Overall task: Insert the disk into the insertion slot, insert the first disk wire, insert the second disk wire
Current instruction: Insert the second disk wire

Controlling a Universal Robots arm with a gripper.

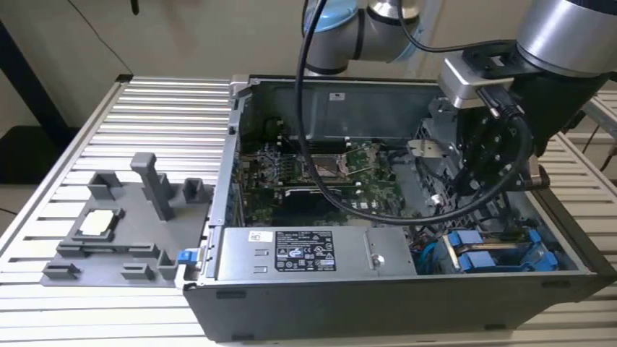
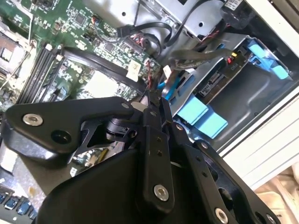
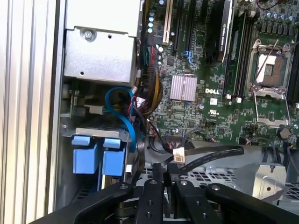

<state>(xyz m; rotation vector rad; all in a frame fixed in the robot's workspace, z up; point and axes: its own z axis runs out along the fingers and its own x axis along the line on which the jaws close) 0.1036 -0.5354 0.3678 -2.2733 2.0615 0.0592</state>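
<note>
Exterior view: open computer case (image 1: 405, 303) lies on the slatted tabletop (image 1: 154, 108); a grey fixture tray (image 1: 115, 231) sits outside the case, on the side of the silver power-supply box (image 1: 299, 253). The arm (image 1: 568, 43) reaches down into the case on the far side of the power-supply box from the tray.

The insertion slot (image 1: 501, 253), just beside the power-supply box, is already filled. The disk (image 1: 482, 254) shows as blue carrier tabs at the mouth of the bay; in the first wrist view the same tabs (image 3: 98, 156) sit flush in the cage. Judgement: disk insertion is done and the work stands at the wire steps.

A blue cable (image 3: 124, 116) loops from the board area toward the bay, passing between the power-supply box and the blue tabs. A flat black cable (image 3: 210, 156) with a small pale connector end (image 3: 179, 156) hangs just ahead of the fingertips, above the perforated metal of the cage (image 3: 205, 177).

Gripper (image 3: 161, 179): jaws brought together, little or no gap visible in both wrist views. In the second wrist view the tips (image 2: 152, 100) pinch at a thin dark strand or plug; I judge it a disk wire but cannot tell which one, nor confirm firm contact.

A wire insertion calls for the plug squared to the disk's connector, then a straight push.
</note>
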